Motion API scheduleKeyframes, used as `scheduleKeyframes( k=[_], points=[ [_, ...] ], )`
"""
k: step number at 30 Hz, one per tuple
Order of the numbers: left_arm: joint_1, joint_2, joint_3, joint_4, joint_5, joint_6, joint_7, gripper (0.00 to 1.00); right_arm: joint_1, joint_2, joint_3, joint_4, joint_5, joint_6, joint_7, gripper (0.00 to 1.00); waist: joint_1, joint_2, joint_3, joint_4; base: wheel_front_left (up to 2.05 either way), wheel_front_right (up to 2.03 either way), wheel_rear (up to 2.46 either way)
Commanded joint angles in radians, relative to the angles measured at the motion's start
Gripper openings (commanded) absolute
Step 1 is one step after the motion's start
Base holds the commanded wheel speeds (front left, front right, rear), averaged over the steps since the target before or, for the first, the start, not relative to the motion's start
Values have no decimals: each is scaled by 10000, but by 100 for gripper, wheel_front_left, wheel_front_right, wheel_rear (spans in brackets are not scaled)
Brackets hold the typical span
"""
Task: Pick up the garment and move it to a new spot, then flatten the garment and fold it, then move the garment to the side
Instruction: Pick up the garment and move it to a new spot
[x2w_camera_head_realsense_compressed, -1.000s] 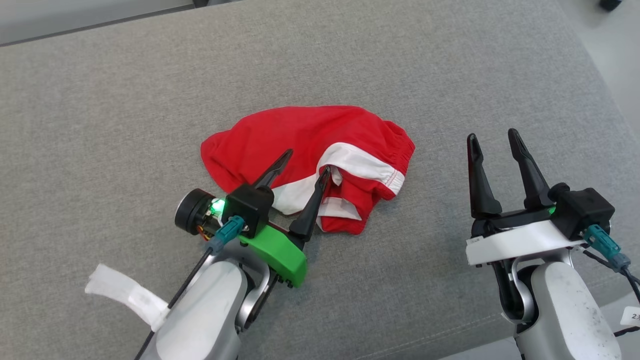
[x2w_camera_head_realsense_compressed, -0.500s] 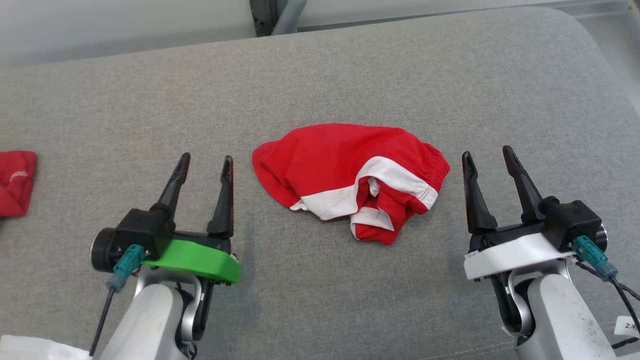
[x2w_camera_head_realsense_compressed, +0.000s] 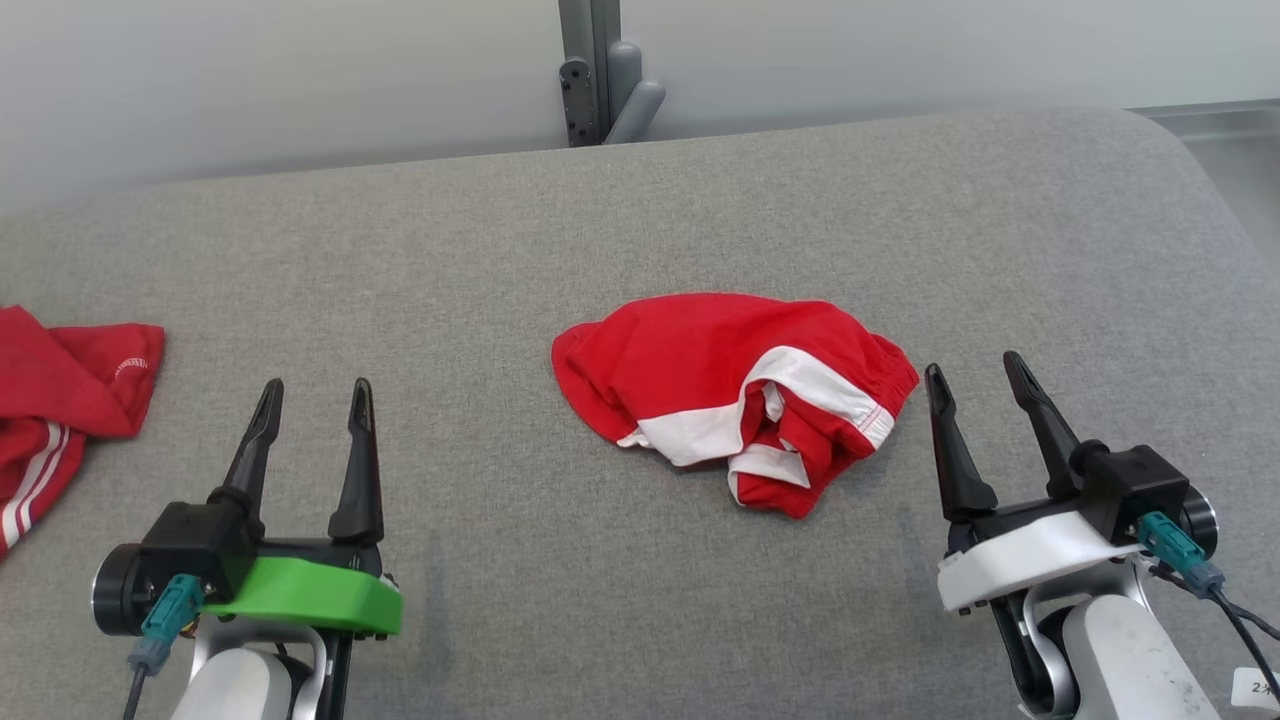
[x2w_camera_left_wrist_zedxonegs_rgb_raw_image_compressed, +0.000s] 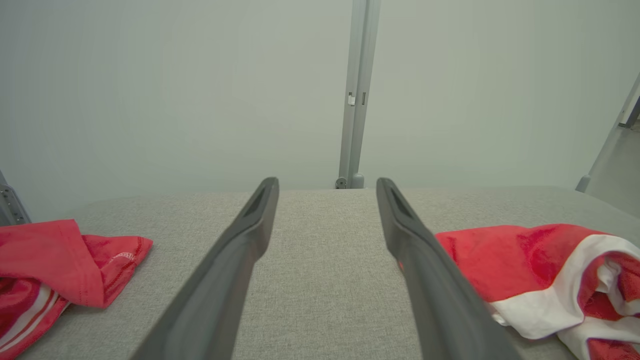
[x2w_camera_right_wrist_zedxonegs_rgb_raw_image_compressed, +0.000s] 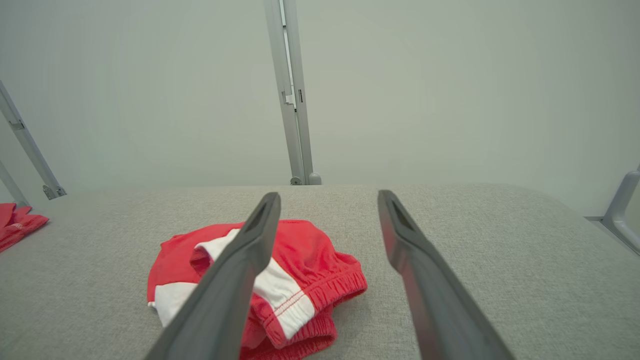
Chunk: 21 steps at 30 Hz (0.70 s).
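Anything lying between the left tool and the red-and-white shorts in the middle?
No. In the head view, the stretch from the left tool to the shorts is bare grey cushion.

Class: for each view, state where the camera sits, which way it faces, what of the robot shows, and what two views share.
Head view: on the head, looking forward and down at the grey padded surface and red-and-white shorts; left gripper and right gripper, open.
Left wrist view: on the left wrist, looking along its fingers toward the wall.
Right wrist view: on that wrist, facing likewise past its fingers.
Shared: both wrist views show shorts and metal post.
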<state>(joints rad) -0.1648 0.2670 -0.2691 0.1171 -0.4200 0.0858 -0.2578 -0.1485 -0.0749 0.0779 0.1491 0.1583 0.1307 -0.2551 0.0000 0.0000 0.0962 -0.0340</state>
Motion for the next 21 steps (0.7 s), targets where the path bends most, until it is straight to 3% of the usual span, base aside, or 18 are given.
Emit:
scheduleKeyframes(
  k=[1,21],
  points=[
    [289,91,-9,-108,88,41,-49,100,223,-66,11,-39,-42,1,79,100,0,0,-298,48,0,0,0],
    [1416,315,-162,-786,-76,355,345,100,1302,-112,-330,-754,-61,1,626,100,0,0,-945,-152,0,0,0]
  ],
)
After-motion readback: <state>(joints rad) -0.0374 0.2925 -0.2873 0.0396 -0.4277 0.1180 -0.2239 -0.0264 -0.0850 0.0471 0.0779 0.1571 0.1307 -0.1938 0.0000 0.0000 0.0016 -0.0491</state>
